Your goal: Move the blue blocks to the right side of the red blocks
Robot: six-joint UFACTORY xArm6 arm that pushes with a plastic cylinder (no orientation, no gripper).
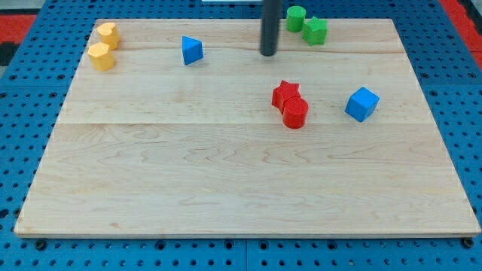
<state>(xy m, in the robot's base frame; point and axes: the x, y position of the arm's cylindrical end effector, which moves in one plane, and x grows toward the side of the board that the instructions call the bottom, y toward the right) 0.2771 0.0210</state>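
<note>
Although the blue cube (362,104) already sits to the view's right of the red pair, you are only halfway there, as I read it. Take the red star block (285,93) as your landmark: the red cylinder (295,114) touches it just below and to the right, and the blue cube lies well clear to its right, so that one looks done. The blue triangular block (192,50) is the one left: it lies up and well to the left of the star, near the table's (226,188) top edge. The tool is a bare rod that grips nothing and holds nothing; my tip (269,54) rests above and slightly left of the star, between the triangular block and the two green blocks (306,25), touching neither. You would likely need to get my tip round to the triangle's far left before pushing it across, steering above or below the reds so they stay put.
</note>
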